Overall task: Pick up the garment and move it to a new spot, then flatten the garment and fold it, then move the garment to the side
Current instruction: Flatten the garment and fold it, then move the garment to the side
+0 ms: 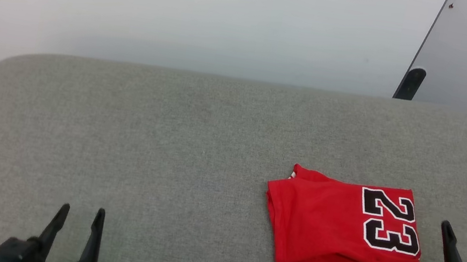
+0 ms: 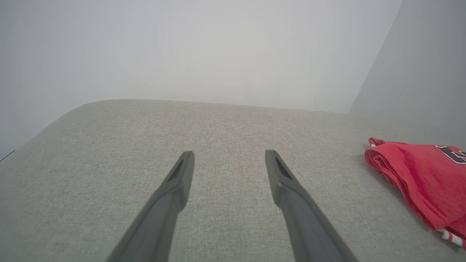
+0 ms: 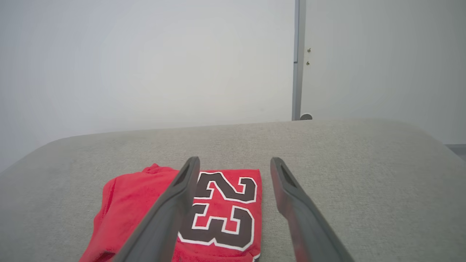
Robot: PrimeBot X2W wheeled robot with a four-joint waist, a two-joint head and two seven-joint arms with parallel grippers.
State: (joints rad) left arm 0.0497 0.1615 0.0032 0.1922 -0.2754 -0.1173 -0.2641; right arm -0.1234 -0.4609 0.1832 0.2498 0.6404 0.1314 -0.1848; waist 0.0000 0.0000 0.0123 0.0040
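Note:
The garment (image 1: 331,228) is a bright red fabric piece with a black "23" outlined in white, lying folded into a compact rectangle on the right half of the grey padded surface (image 1: 165,138). A bit of white-and-red striped trim peeks out at its near left corner. My right gripper (image 1: 464,229) stands open just to the garment's right, clear of it; in the right wrist view the garment (image 3: 218,214) lies below and left of its open fingers. My left gripper (image 1: 82,212) is open at the lower left, far from the garment (image 2: 418,178), with nothing between its fingers.
The grey padded surface has a rounded far left corner and ends near a pale wall (image 1: 187,9). A grey panel with a dark edge (image 1: 410,82) stands at the back right.

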